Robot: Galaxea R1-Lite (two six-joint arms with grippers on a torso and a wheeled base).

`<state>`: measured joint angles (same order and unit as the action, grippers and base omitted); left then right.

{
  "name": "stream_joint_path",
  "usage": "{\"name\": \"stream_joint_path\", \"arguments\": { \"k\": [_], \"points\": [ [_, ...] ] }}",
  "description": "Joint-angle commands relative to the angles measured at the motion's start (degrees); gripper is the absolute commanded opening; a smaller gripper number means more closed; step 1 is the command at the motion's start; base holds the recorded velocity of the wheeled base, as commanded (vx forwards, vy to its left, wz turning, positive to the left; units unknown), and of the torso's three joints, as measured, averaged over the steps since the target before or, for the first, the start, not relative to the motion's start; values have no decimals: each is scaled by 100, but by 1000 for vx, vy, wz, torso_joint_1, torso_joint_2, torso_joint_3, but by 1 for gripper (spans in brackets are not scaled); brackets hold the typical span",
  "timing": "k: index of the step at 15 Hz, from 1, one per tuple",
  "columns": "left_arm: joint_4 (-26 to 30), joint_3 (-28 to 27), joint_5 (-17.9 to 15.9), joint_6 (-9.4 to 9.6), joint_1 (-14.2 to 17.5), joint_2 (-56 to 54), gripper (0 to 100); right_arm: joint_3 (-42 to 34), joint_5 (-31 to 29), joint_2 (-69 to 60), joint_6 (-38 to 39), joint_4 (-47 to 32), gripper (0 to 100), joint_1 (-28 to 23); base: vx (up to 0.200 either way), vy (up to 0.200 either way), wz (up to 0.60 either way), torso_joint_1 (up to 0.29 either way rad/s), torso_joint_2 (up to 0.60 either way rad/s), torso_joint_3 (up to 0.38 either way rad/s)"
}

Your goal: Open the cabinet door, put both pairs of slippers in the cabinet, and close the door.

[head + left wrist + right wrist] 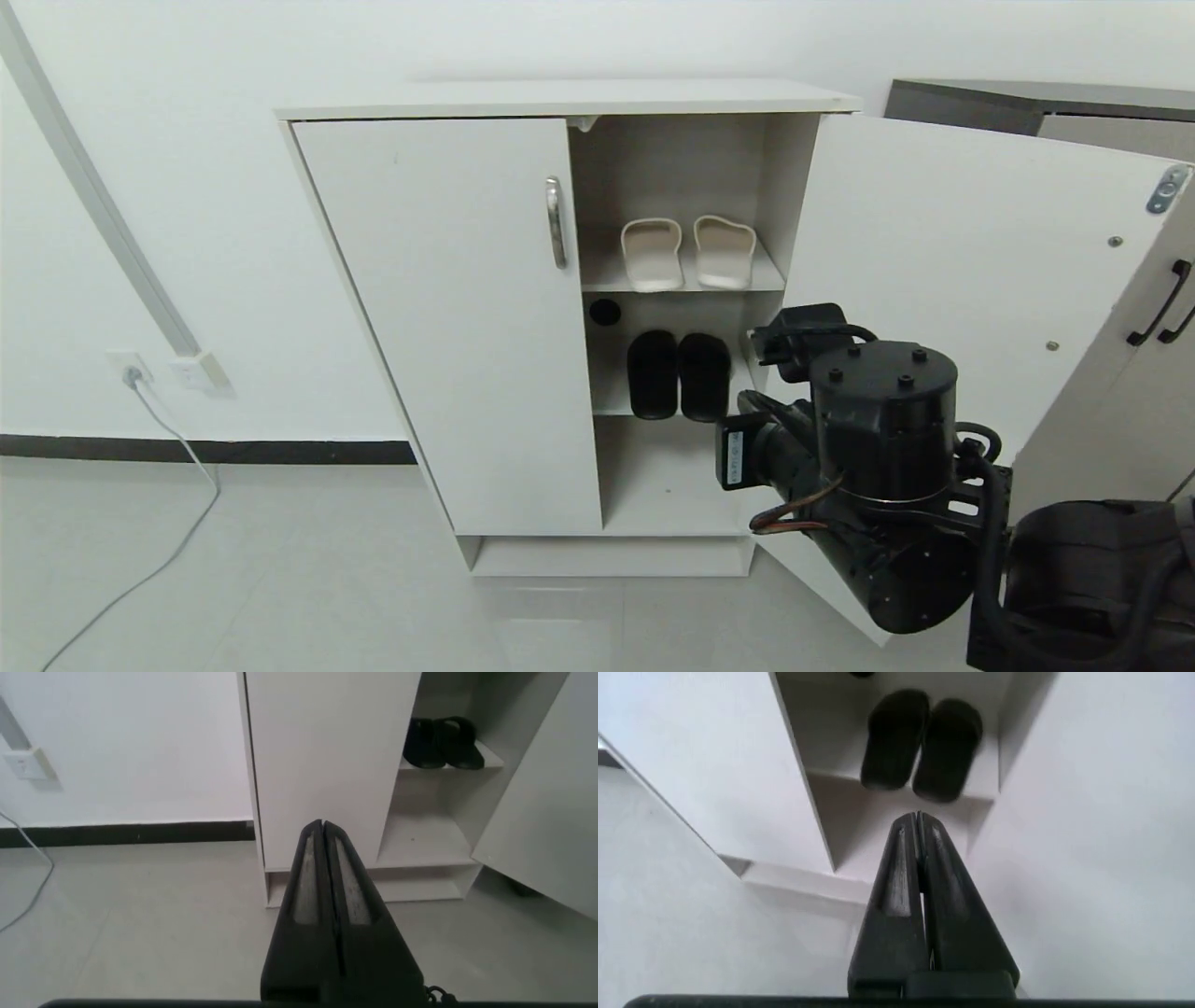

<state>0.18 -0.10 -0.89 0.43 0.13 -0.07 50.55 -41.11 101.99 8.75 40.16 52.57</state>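
Note:
The white cabinet point(439, 327) stands against the wall with its left door shut and its right door point(962, 271) swung wide open. A pair of white slippers point(651, 254) sits on the upper shelf. A pair of black slippers point(653, 373) sits on the middle shelf; the bottom shelf is bare. My right gripper point(918, 821) is shut and holds nothing, low in front of the open compartment, beside the open door's inner face, below the black slippers point(895, 739). My left gripper point(320, 826) is shut and holds nothing, above the floor facing the shut left door, with the black slippers point(425, 742) farther off.
A metal handle point(555, 222) runs down the shut door's edge. A wall socket point(131, 375) with a grey cable point(177, 541) trailing over the floor lies to the left. A grey cabinet with black handles point(1158, 308) stands behind the open door. Bare floor lies before the cabinet.

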Motion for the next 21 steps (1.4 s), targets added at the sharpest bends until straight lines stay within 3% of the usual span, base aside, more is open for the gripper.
{"name": "stream_joint_path", "arguments": {
  "k": [1,21],
  "points": [
    [-1,1,1,1,4,7,0,-134,68,32,-40,124,0,-71,0,0,0,0,0,0],
    [-9,1,1,1,4,7,0,-371,112,23,-102,115,0,-97,0,0,0,0,0,0]
  ]
}}
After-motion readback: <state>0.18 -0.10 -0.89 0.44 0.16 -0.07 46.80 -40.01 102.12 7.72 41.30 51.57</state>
